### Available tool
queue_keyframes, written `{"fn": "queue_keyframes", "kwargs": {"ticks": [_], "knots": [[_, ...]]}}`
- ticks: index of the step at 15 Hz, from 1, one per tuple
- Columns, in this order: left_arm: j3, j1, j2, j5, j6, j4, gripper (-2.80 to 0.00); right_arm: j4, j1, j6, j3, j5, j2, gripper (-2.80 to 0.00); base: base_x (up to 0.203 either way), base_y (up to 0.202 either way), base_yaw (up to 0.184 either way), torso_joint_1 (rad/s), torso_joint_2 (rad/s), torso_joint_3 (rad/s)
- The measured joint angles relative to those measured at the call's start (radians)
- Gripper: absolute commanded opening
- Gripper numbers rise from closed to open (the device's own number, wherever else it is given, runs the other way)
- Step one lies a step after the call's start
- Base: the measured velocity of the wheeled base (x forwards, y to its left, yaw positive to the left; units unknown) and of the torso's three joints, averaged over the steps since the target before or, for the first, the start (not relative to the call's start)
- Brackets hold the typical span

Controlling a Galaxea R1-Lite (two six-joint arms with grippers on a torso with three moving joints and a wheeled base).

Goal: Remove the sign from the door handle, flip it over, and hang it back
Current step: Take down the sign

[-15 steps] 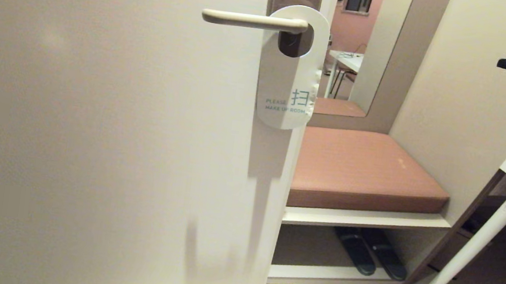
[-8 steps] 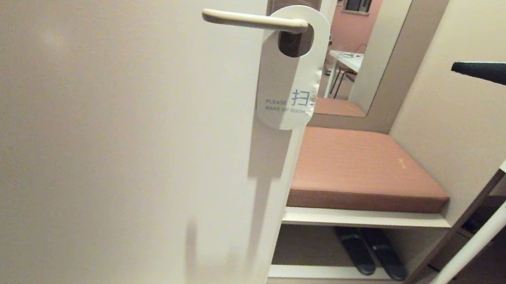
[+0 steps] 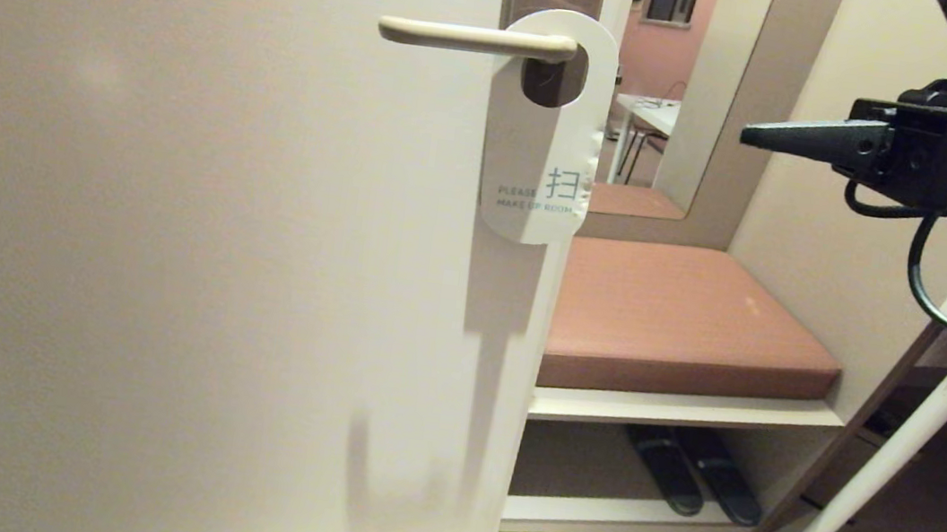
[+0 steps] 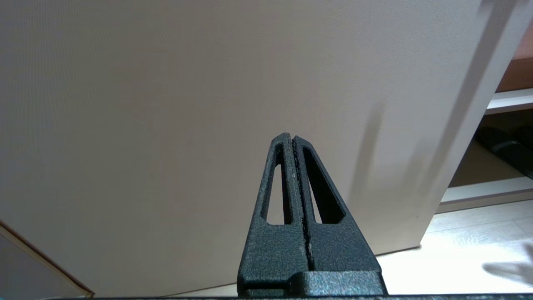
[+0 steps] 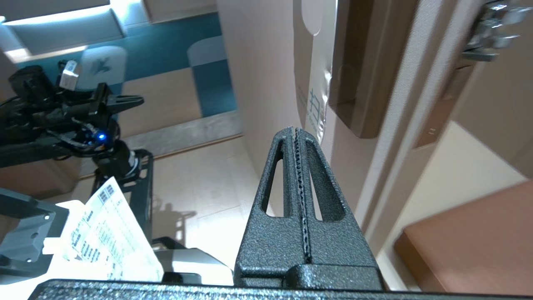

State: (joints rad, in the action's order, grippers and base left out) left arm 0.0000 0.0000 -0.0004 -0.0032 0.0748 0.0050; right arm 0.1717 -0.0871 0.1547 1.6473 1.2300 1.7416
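Beige door point(image 3: 172, 220) fills the room's left; the sign point(image 3: 544, 130) hangs lengthwise-vertical, white face out, on the level door handle point(image 3: 474, 38). Right gripper point(image 3: 747, 137) fingers pressed together, empty; left gripper point(image 4: 292, 139) likewise.

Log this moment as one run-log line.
sign: on door handle, white MAKE UP ROOM face out | right gripper: shut, empty, right of sign | left gripper: shut, low by door
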Motion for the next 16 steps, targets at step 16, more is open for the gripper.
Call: {"fn": "queue_keyframes", "kwargs": {"ticks": [16], "knots": [[0.000,0.000,0.000,0.000,0.000,0.000,-2.80,0.000,-0.145,0.032,0.085,0.004,0.152,-2.80,0.000,0.000,0.000,0.000,0.00,0.000]]}}
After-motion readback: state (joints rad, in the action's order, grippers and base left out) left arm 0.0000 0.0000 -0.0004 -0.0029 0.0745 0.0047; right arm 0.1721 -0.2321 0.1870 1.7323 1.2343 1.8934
